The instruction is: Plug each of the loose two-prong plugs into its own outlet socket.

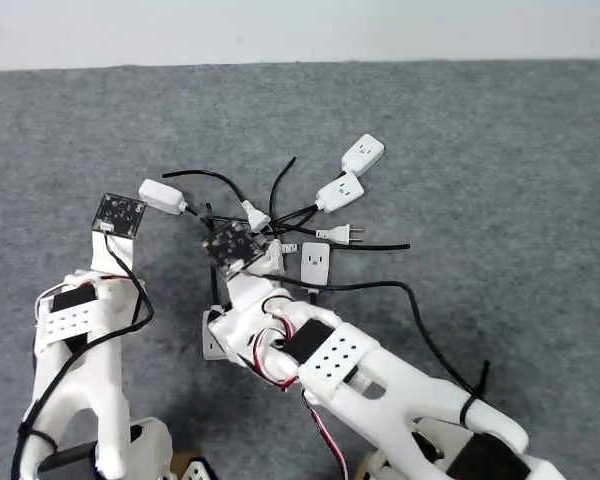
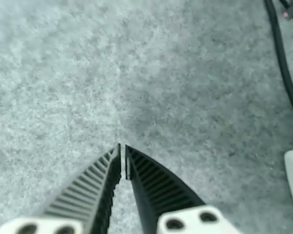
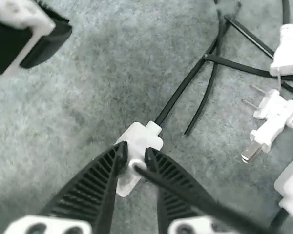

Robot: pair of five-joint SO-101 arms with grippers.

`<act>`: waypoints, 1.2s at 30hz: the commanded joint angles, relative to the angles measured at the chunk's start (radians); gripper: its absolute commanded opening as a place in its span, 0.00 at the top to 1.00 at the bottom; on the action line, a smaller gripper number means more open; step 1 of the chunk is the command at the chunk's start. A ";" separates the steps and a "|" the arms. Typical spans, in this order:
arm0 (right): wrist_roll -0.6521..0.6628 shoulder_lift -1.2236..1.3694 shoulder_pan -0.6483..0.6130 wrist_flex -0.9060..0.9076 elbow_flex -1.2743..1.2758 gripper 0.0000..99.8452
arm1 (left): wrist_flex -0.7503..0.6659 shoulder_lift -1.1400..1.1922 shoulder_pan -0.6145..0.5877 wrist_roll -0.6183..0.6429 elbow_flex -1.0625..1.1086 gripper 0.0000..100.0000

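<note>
Connector [image 3: 141, 135] clamped in right hand [image 3: 135, 152], left hand [image 2: 122, 148] pressed together above grey carpet [image 2: 136, 73]

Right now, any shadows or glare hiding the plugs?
High view: even light, no glare on the outlet sockets. Right wrist view: soft shadow on the carpet, but the white connector in the right pincer and the loose plugs are well lit. Left wrist view: faint shadow ahead of the shut left pincer.
</note>
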 commanded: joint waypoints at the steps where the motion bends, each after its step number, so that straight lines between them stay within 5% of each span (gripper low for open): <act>1: 0.041 0.067 -0.036 0.024 -0.044 0.99 | -0.021 -0.034 -0.008 0.011 -0.010 0.99; 31: 0.127 0.397 -0.053 0.317 -0.391 0.99 | -0.029 -0.034 -0.011 0.009 -0.010 0.99; 36: -0.008 0.397 -0.105 0.360 -0.436 0.84 | -0.051 -0.041 -0.052 0.021 -0.018 0.99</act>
